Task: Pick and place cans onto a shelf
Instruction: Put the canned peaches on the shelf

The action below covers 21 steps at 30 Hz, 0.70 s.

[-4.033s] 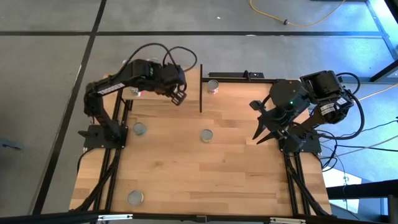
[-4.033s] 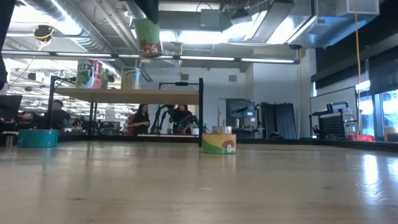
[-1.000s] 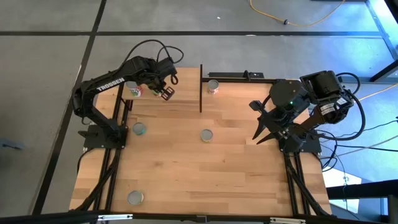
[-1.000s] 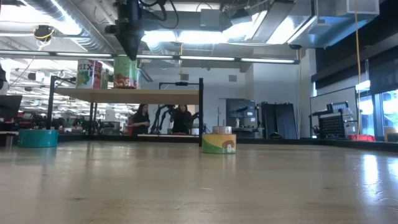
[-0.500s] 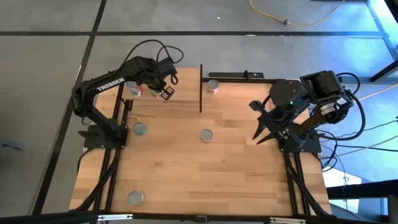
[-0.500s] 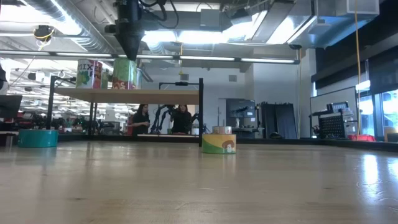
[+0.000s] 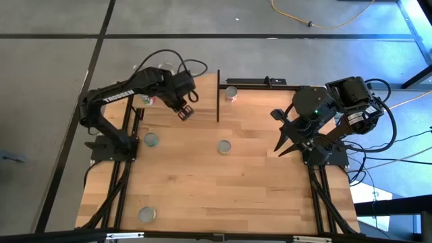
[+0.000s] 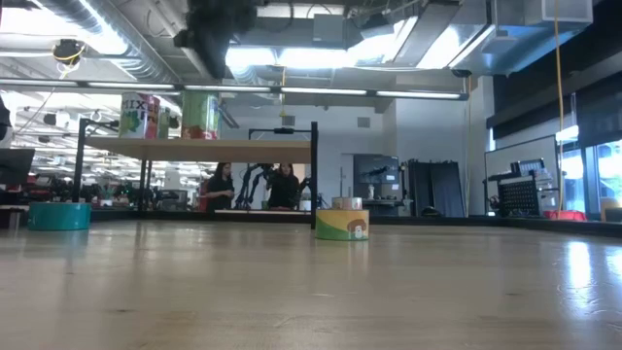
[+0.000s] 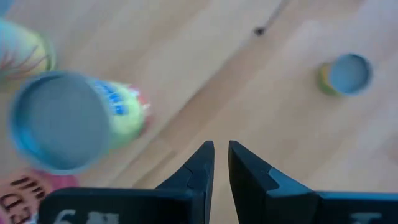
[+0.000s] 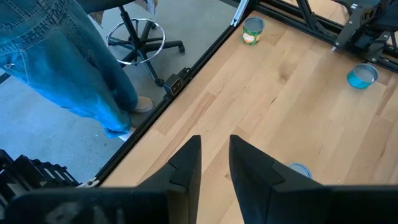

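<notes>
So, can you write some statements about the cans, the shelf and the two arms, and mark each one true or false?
1. Cans stand on the shelf. True.
2. The left fingers hold a can. False: there is a small gap between them and nothing in it.
3. The right gripper is above the shelf. False: it is at the right side of the table, far from the shelf, with its fingers open.
4. A teal can stands on the table, not on the shelf. True.
</notes>
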{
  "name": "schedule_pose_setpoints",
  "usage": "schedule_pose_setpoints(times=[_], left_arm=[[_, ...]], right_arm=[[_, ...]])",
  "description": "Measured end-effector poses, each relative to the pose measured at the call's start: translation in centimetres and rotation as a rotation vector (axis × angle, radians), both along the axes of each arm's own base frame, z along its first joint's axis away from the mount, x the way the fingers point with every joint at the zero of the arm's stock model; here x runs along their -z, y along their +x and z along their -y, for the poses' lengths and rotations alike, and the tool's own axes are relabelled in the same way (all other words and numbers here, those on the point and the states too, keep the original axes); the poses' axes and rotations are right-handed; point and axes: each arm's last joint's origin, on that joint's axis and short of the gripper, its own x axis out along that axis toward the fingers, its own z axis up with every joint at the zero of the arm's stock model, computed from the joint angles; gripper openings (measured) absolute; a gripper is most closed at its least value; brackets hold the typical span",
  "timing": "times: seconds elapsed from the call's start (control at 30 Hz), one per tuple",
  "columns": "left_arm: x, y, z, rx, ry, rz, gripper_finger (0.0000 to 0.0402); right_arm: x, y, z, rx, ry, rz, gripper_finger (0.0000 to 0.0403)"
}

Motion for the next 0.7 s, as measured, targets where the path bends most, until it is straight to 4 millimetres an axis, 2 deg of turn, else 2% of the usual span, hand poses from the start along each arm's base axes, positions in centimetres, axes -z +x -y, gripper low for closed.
schedule_pose_setpoints(times=[0.13,0.27,0.5,0.6,0.7], left_arm=[[-0.8,0.8,2.8,0.105,0.007,0.029,0.004],[-0.9,1.4,6.1,0.228,0.007,0.034,0.004],[-0.9,1.5,11.4,0.347,0.005,0.042,0.004],[-1.0,1.0,13.4,0.37,0.005,0.048,0.004],[-1.1,0.6,15.2,0.397,0.027,0.06,0.004]], right_arm=[[0.1,0.0,0.0,0.0,-0.001,-0.002,0.0084],[1.2,0.3,-0.1,-0.029,-0.035,-0.037,0.0084],[5.5,0.7,-0.2,-0.052,-0.073,-0.212,0.0084],[7.5,0.4,-0.3,-0.073,-0.033,-0.295,0.0084],[9.4,0.3,-0.4,-0.111,0.023,-0.283,0.0084]])
